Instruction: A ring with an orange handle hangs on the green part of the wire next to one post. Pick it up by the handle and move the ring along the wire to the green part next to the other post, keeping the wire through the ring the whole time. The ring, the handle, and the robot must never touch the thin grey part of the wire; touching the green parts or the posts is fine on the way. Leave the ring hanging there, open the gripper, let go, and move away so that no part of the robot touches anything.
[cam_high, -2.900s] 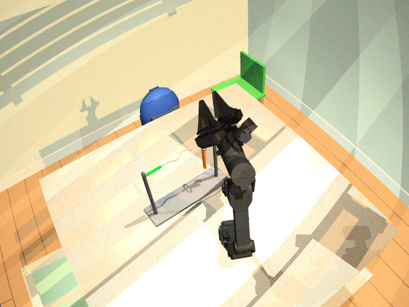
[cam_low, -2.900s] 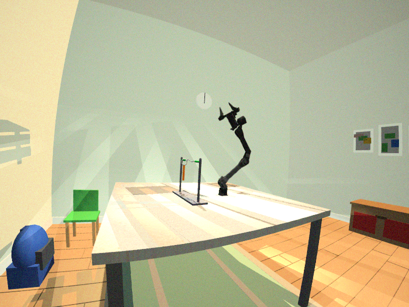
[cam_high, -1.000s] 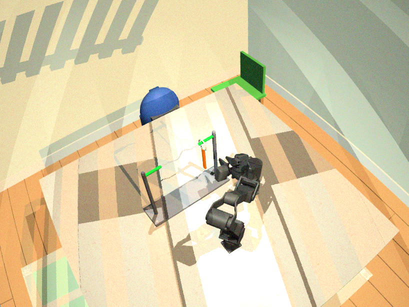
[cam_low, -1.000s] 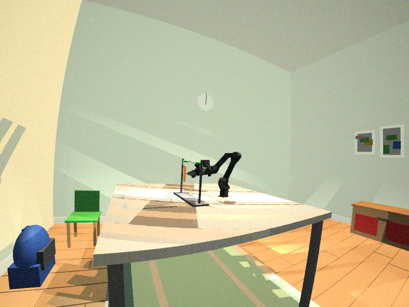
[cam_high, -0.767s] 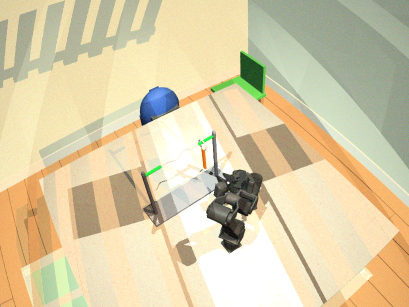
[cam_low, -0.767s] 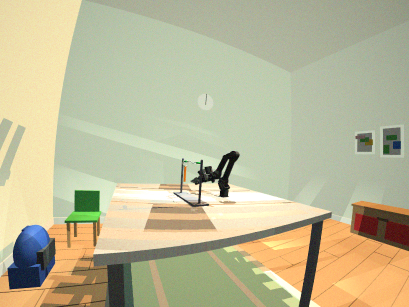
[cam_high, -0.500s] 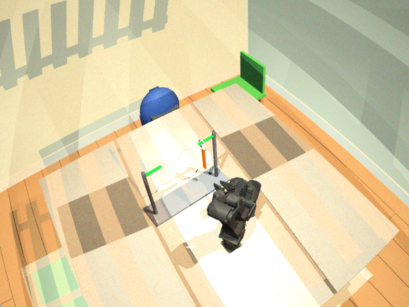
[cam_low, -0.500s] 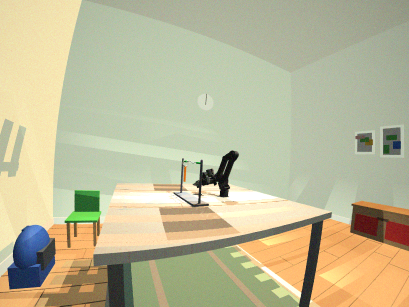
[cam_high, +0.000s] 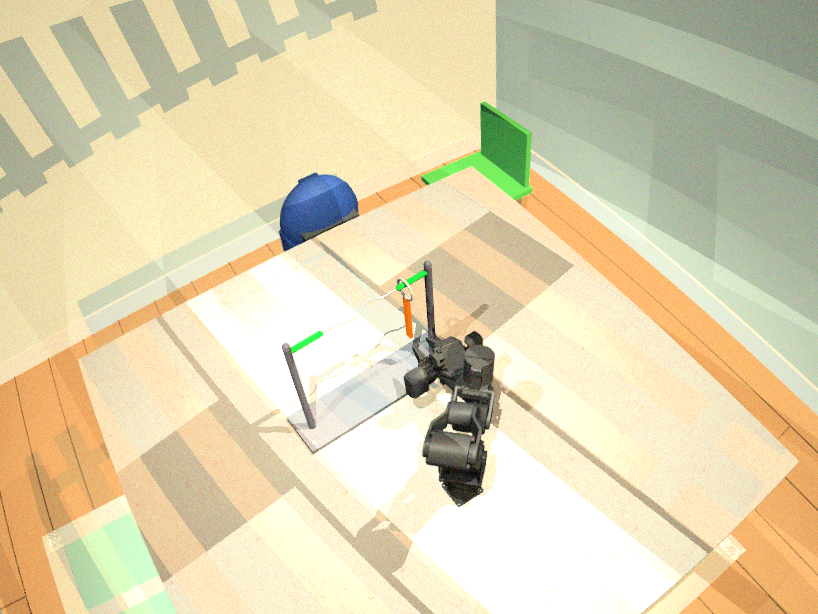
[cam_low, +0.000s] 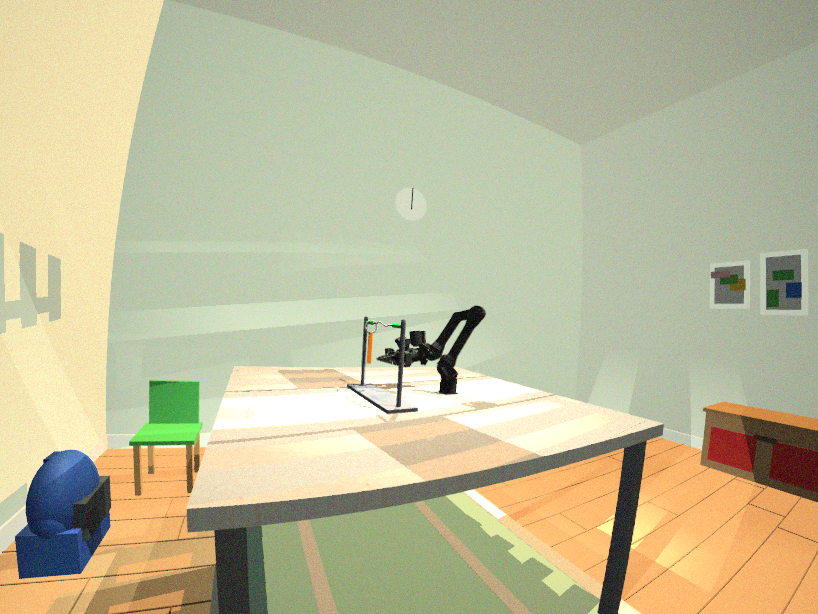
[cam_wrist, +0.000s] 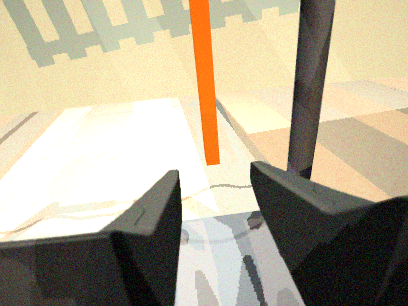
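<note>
The ring (cam_high: 410, 288) hangs on the green part (cam_high: 417, 278) of the wire beside the far post (cam_high: 430, 300) (cam_low: 364, 356) (cam_wrist: 310, 90). Its orange handle (cam_high: 408, 317) (cam_low: 370, 348) (cam_wrist: 204, 85) hangs down. My gripper (cam_high: 418, 350) (cam_low: 379, 358) (cam_wrist: 215, 174) is partly open and empty, on the arm's side of the wire, low near the handle's lower end. In the wrist view the handle's end shows just above the gap between the fingertips; the post is to its right. The thin grey wire (cam_high: 370, 300) runs to the other green part (cam_high: 307, 341) at the near post (cam_high: 300, 389) (cam_low: 401, 363).
The posts stand on a flat base plate (cam_high: 356, 403) on the table (cam_high: 614, 370) (cam_low: 317, 475). The arm's base (cam_high: 460, 489) (cam_low: 447, 384) stands beside the plate. A blue object (cam_high: 320, 201) and a green chair (cam_high: 505, 148) (cam_low: 173, 403) are beyond the table.
</note>
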